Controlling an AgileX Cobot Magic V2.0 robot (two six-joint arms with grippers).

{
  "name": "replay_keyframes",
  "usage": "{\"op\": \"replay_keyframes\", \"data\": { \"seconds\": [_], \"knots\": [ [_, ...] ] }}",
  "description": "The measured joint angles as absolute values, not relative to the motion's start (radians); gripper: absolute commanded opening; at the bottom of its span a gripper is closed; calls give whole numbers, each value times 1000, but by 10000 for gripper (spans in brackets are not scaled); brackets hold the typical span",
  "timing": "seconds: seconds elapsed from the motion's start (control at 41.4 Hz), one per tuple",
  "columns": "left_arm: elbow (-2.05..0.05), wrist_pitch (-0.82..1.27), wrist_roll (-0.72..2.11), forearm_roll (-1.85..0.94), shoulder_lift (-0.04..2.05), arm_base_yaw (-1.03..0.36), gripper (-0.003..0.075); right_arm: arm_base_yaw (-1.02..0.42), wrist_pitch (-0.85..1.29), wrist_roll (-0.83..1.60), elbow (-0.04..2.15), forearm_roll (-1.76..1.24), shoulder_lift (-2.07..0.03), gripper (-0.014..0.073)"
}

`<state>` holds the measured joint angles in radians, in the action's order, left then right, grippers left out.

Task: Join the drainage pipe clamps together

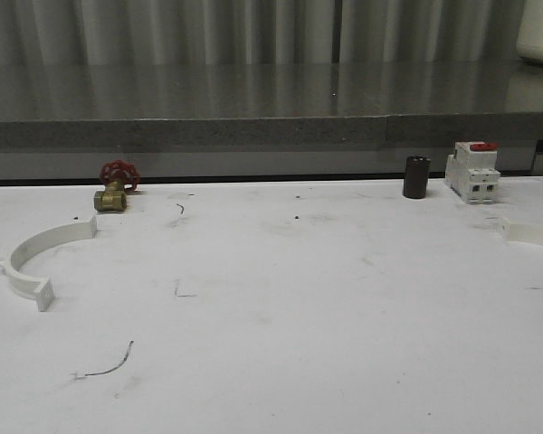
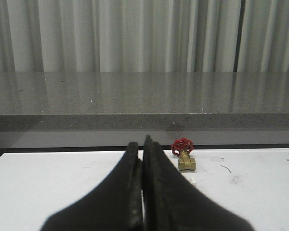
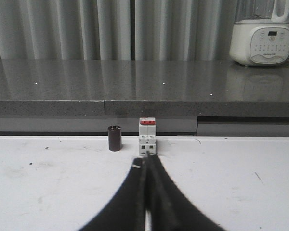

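— Two off-white plastic half-ring clamps [image 1: 38, 259] [image 1: 531, 232] lie well apart on our white worktop [image 1: 281, 307].
— We see one just beside the brass valve with red handwheel [image 1: 115, 187]; left gripper [image 2: 143, 144] and right gripper [image 3: 147, 160] jaws are pressed together, empty.

Dim, grainy, soft frames; faint sheen on the grey counter [image 1: 253, 99]

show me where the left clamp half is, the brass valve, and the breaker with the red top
left clamp half [image 1: 38, 251], front view, on the curved band's middle.
brass valve [image 1: 111, 198], front view, on the brass body under the red handwheel.
breaker [image 1: 472, 172], front view, on its white front face.
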<state>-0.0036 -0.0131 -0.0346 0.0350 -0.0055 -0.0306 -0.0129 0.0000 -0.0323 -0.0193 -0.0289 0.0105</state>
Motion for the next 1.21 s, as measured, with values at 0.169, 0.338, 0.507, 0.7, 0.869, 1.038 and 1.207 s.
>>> {"op": "replay_keyframes", "data": {
  "seconds": [0.169,0.338,0.507,0.7,0.869,1.038,1.207],
  "knots": [
    [-149,38,-35,35,-6,-31,-21,-13,151,-32,136,-36,10,-116],
    [-368,175,-35,38,85,-31,-20,-13,315,-32,362,-38,-79,-116],
    [-549,340,-35,38,239,-31,-20,-13,465,-32,559,-38,-268,-116],
    [-597,440,-35,38,380,-31,-20,-13,572,-32,637,-38,-459,-116],
    [-597,513,-35,38,506,-31,-20,-13,604,-32,637,-38,-620,-116],
    [-597,523,-35,38,592,-31,-20,-13,604,-32,637,-38,-718,-111],
    [-597,542,-35,38,639,-31,120,-13,609,-32,637,-38,-755,115]
  ]
}}
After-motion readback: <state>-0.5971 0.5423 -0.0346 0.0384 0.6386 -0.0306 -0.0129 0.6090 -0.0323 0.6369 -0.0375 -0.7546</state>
